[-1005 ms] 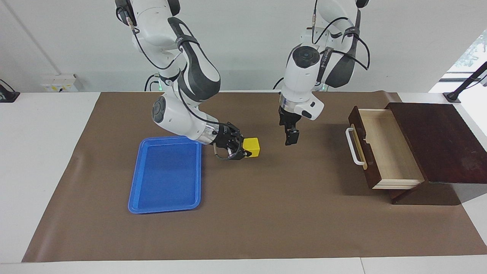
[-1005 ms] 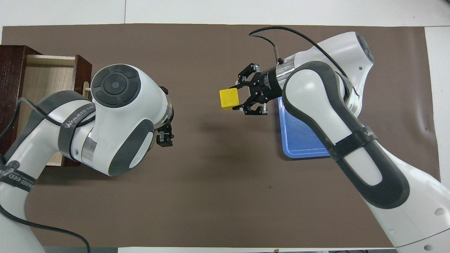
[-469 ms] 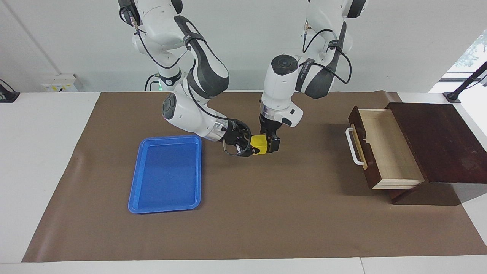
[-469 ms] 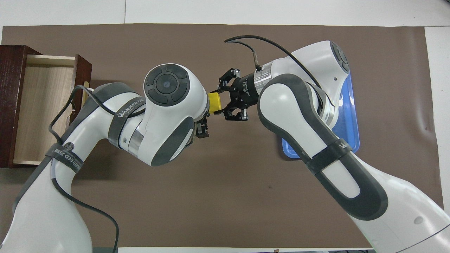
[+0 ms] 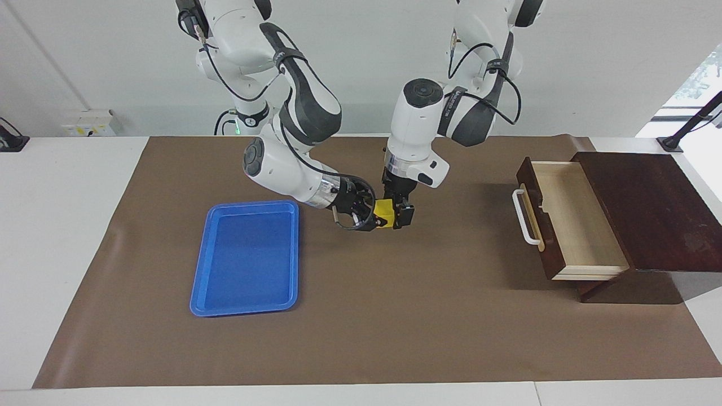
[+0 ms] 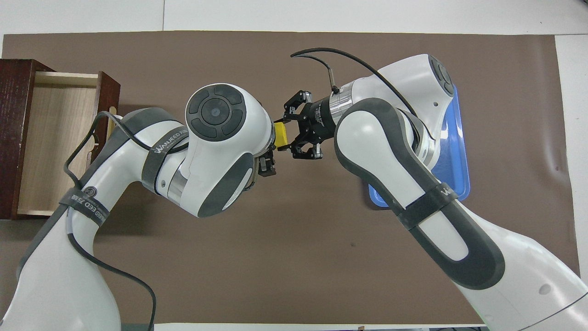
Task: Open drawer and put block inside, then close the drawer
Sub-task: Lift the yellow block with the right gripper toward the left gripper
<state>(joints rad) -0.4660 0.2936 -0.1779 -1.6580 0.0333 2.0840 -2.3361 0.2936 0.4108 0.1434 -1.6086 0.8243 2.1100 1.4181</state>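
The yellow block (image 5: 384, 212) is held up over the middle of the brown mat. My right gripper (image 5: 373, 217) is shut on it from the blue tray's side. My left gripper (image 5: 399, 214) comes down from above and stands right at the block's drawer side, touching or nearly touching it. In the overhead view the block (image 6: 280, 135) peeks out between the right gripper (image 6: 285, 134) and the left arm's wrist, which hides most of the left gripper (image 6: 266, 162). The drawer (image 5: 569, 220) is pulled open and empty, its white handle (image 5: 523, 217) facing the mat's middle.
The dark wooden box (image 5: 648, 208) stands at the left arm's end of the table. A blue tray (image 5: 245, 256) lies empty at the right arm's end; it shows partly under the right arm in the overhead view (image 6: 455, 138). The brown mat (image 5: 395, 316) covers the table.
The left gripper has swung from over the mat near the drawer to the block. The right gripper brought the block a little toward the drawer's end.
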